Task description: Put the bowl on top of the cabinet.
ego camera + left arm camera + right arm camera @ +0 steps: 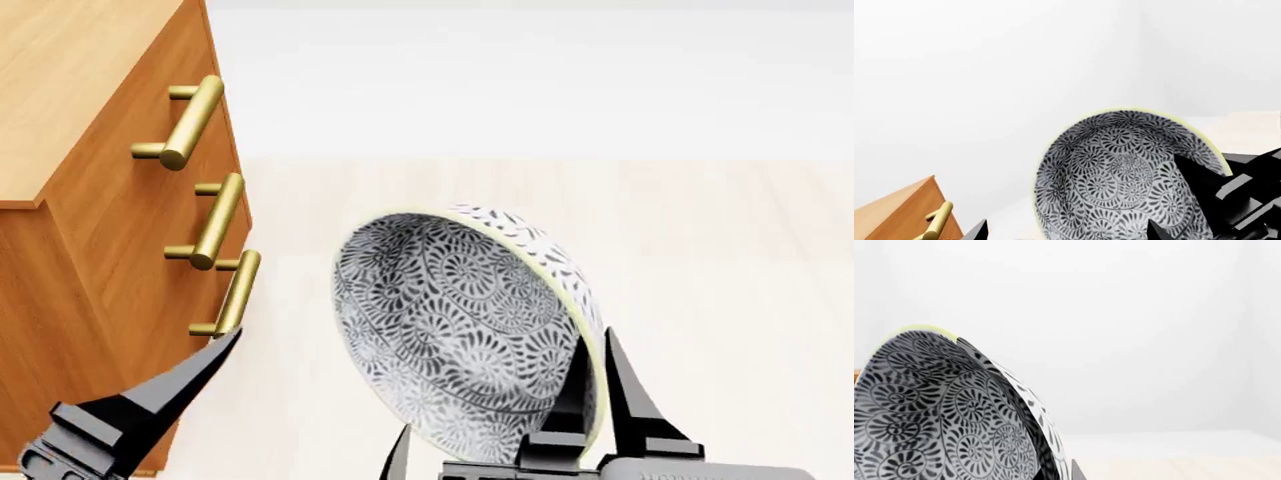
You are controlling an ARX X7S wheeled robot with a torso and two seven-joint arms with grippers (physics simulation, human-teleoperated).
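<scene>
The bowl [461, 330] is tipped on its side up in the air, just beside the cabinet [94, 200], pinched at its rim by the right gripper [598, 400], while the left gripper [267, 400] is spread wide and holds nothing.

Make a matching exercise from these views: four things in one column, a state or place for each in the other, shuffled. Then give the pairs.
Things:
1. bowl
2. cabinet
3. right gripper
4. left gripper

States or places:
A. stands at the left of the head view, nothing on its visible top
B. clamped over a patterned rim
C. tipped on its side, held in the air
D. beside the lowest brass handle, holding nothing

Pairs: 1-C, 2-A, 3-B, 4-D
</scene>
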